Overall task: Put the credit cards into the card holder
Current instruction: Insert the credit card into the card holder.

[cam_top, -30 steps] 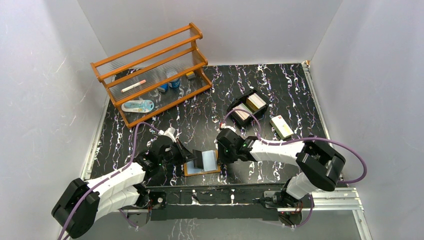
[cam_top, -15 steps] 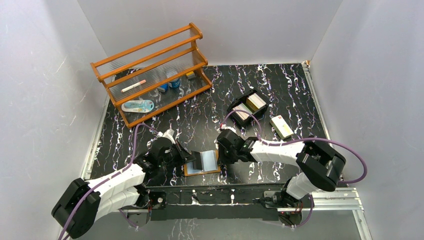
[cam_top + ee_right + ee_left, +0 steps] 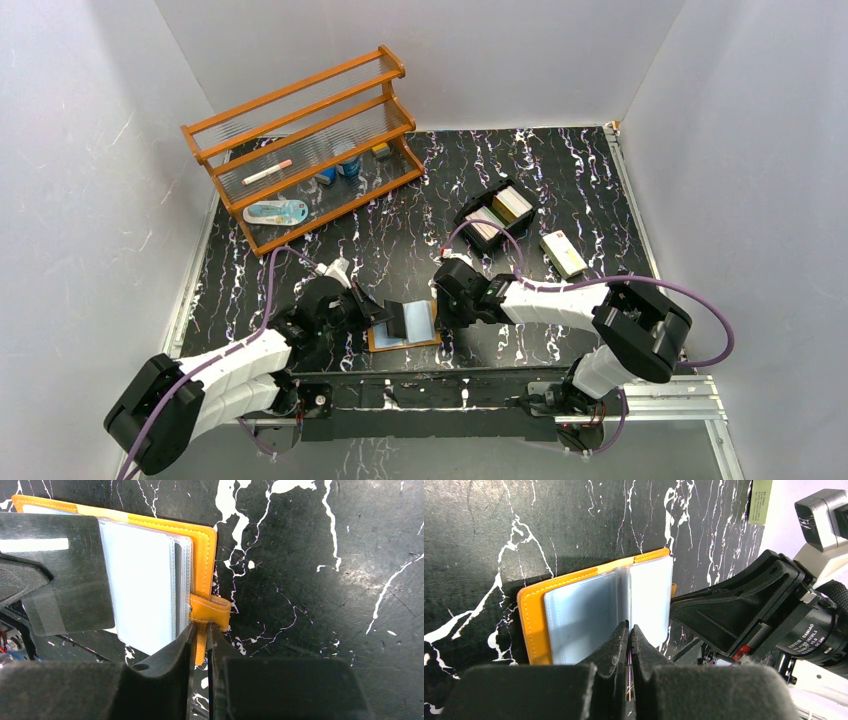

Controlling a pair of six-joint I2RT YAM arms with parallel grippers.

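The orange-tan card holder (image 3: 405, 328) lies open near the table's front edge, its clear sleeves facing up. My left gripper (image 3: 630, 627) is shut on one clear sleeve (image 3: 65, 575) and holds it lifted above the other sleeves. My right gripper (image 3: 201, 627) is shut on the edge of the holder's orange cover (image 3: 205, 555), right by the snap tab (image 3: 212, 611). In the top view the left gripper (image 3: 375, 312) is at the holder's left side and the right gripper (image 3: 440, 310) at its right side. The credit cards (image 3: 512, 204) stand edge-on in stacks farther back, not held.
A black two-compartment tray (image 3: 470, 212) holds the card stacks at mid-right. A cream oblong box (image 3: 563, 253) lies to its right. An orange wooden rack (image 3: 305, 140) with small items stands at the back left. White walls close in both sides.
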